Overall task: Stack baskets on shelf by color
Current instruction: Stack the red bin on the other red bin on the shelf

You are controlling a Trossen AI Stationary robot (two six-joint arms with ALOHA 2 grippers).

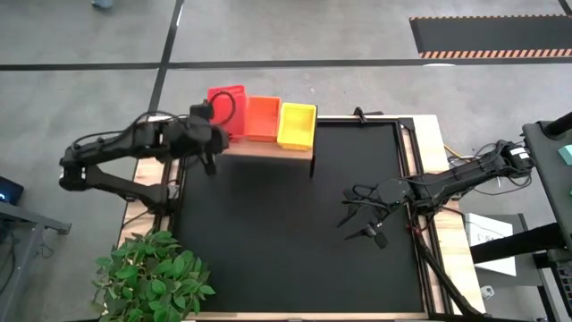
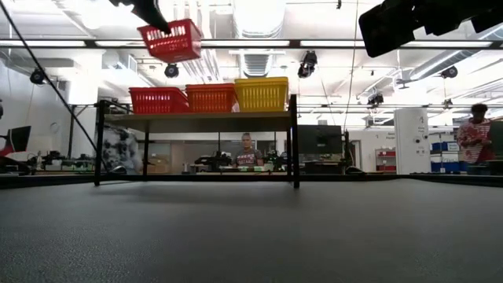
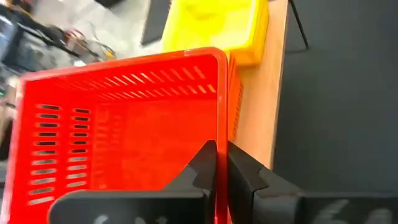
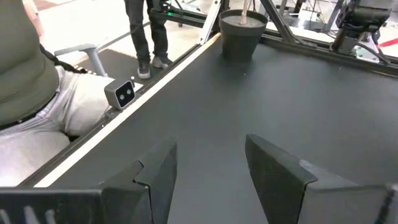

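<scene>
Here, four baskets show: three stand in a row on the shelf (image 1: 268, 150) and one hangs in the air. On the shelf, a red stack (image 2: 158, 100), an orange stack (image 2: 210, 97) and a yellow stack (image 2: 262, 93) sit side by side, touching; how many baskets each stack holds cannot be told. The fourth, a red basket (image 2: 172, 41), is tilted above the red stack, its slotted plastic wall clamped between the fingers of the left gripper (image 3: 217, 163). In the high view this basket (image 1: 226, 105) lies over the shelf's left end. All baskets are shallow rectangles with rows of narrow slots in their sides. The shelf is a light wooden board on thin black legs, standing at the far edge of a black textured mat (image 1: 295, 224). The right gripper (image 1: 362, 220) hovers over the mat's right part, well apart from the shelf, its fingers (image 4: 273, 169) spread with nothing between them. One potted plant (image 1: 152, 273) stands at the mat's near left corner. No writing can be read.
</scene>
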